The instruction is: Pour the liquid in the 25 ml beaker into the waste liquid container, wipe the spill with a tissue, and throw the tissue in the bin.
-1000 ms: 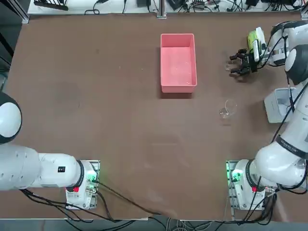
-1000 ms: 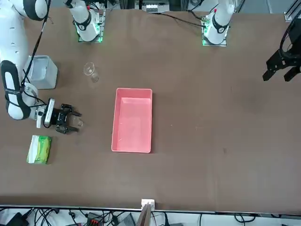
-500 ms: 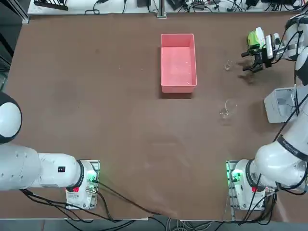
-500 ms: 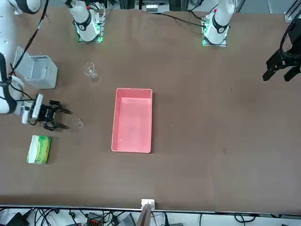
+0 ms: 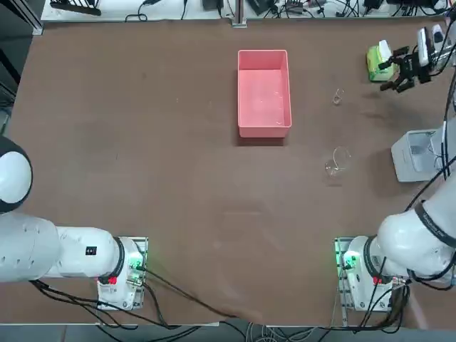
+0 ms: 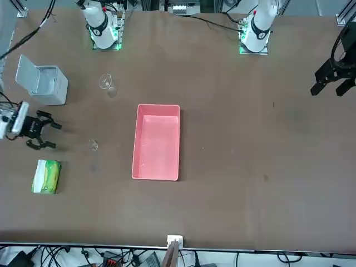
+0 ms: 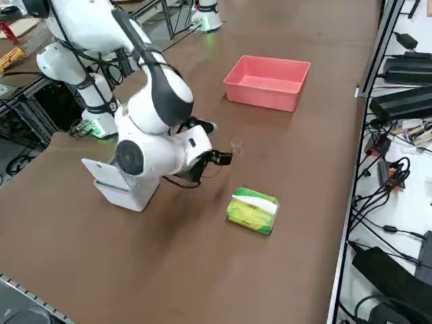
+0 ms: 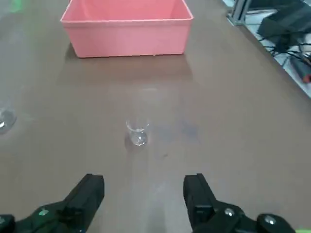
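Note:
The tiny 25 ml beaker [image 5: 338,96] [image 6: 92,146] [image 8: 137,133] stands upright on the brown table, by itself. My right gripper [image 5: 393,70] [image 6: 53,135] [image 8: 143,189] hovers open and holds nothing. It faces the beaker from the robot's right, well apart from it, beside the green tissue pack [image 5: 377,60]. The waste liquid container, a pink tray [image 5: 263,130] [image 8: 126,39], lies beyond the beaker toward the table's middle. The pale grey bin [image 5: 417,155] [image 6: 41,83] sits at the right edge with its lid up. No loose tissue is in view.
A larger glass beaker [image 5: 336,162] [image 6: 106,83] stands nearer the robot than the small one. The tissue pack [image 7: 253,209] shows a white tuft on top. Cables and equipment run along the far table edge [image 7: 378,88].
My right gripper has drawn back from the small beaker toward the table's right edge, still open. The beaker stays standing where the gripper was.

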Controlling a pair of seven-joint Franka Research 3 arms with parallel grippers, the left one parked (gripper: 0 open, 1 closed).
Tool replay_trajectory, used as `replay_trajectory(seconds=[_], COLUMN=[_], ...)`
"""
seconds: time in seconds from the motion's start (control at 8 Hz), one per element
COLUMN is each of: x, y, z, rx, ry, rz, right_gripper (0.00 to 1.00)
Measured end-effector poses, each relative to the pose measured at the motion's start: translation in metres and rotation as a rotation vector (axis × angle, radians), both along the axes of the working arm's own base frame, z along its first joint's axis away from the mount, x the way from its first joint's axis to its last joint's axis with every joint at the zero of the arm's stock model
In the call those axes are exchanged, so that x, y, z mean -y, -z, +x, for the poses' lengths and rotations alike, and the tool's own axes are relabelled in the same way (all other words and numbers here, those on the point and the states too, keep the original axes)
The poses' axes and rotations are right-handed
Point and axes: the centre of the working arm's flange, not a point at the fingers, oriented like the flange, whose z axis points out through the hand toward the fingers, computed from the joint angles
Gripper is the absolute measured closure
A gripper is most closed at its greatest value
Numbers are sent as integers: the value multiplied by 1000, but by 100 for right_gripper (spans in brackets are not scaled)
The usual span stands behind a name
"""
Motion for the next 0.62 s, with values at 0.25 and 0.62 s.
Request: replay_trajectory(seconds=[0.25,0.62], x=[-7,-26], y=[-50,-90], z=[2,15], rx=[-153,-311], ry=[129,357], rz=[-97,-213], right_gripper=[0,0])
